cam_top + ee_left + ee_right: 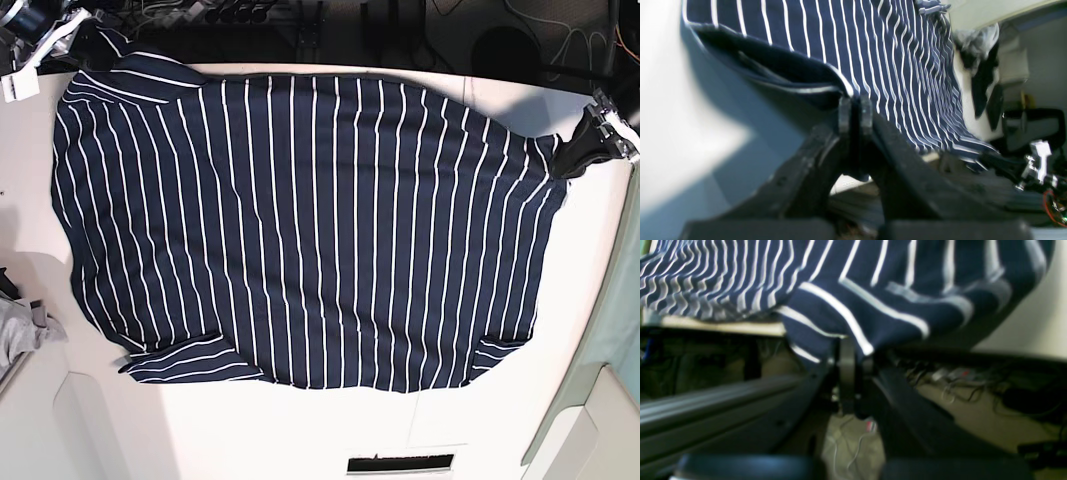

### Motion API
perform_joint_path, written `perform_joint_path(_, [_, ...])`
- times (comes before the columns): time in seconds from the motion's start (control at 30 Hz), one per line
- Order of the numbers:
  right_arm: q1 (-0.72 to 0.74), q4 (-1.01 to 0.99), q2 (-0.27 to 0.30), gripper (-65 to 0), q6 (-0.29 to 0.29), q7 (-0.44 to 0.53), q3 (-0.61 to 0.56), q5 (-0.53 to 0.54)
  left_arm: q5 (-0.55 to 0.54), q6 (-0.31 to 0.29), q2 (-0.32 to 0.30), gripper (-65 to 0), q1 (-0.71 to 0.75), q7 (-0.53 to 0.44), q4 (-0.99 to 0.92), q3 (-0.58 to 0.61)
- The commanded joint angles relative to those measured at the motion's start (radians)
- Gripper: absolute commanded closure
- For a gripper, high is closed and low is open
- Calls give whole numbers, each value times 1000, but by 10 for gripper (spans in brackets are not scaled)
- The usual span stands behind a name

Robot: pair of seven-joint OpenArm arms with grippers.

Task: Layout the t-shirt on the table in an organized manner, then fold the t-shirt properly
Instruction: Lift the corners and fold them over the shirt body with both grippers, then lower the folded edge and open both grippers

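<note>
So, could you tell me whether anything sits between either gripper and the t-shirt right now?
Nothing visible does. The left gripper and the right gripper are each shut directly on an edge of the t-shirt, which lies spread over the table. The small grey cloth lies at the table's edge, beside the shirt.

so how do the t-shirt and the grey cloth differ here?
The t-shirt is navy with thin white stripes; the grey cloth is plain. The t-shirt is spread wide across the table; the cloth sits bunched at the edge, mostly out of view. Both grippers pinch the t-shirt's far corners; nothing holds the cloth. Both are fabric.
</note>
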Motion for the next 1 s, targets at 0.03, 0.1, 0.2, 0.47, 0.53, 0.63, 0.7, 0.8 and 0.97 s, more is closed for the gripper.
perform_joint_path(0.03, [37,16,14,0,6,20,11,9,68,-9,-18,0,-31,-76,17,-8])
perform_joint_path(0.1, [81,14,14,0,6,20,9,-14,151,-9,-18,0,-53,-128,13,-6])
perform_joint_path(0.2, [155,-5,14,0,6,35,8,-61,210,-9,-18,0,-79,-164,-3,19])
perform_joint_path(0.47, [356,-162,37,0,2,50,-4,-92,382,-9,-18,0,-180,-276,-103,154])
perform_joint_path(0.53, [397,-192,36,0,2,51,-5,-91,421,-9,-18,0,-214,-291,-130,164])
perform_joint_path(0.63, [451,-227,36,0,2,58,-11,-92,455,-9,-18,0,-254,-298,-172,172])
perform_joint_path(0.7, [490,-257,36,0,2,66,-21,-92,470,-9,-18,0,-275,-305,-206,180])
perform_joint_path(0.8, [549,-311,36,0,3,71,-51,-96,493,-9,-15,0,-298,-311,-254,193])
perform_joint_path(0.97, [618,-404,35,0,3,105,-143,-125,561,-9,-14,0,-301,-388,-308,216])
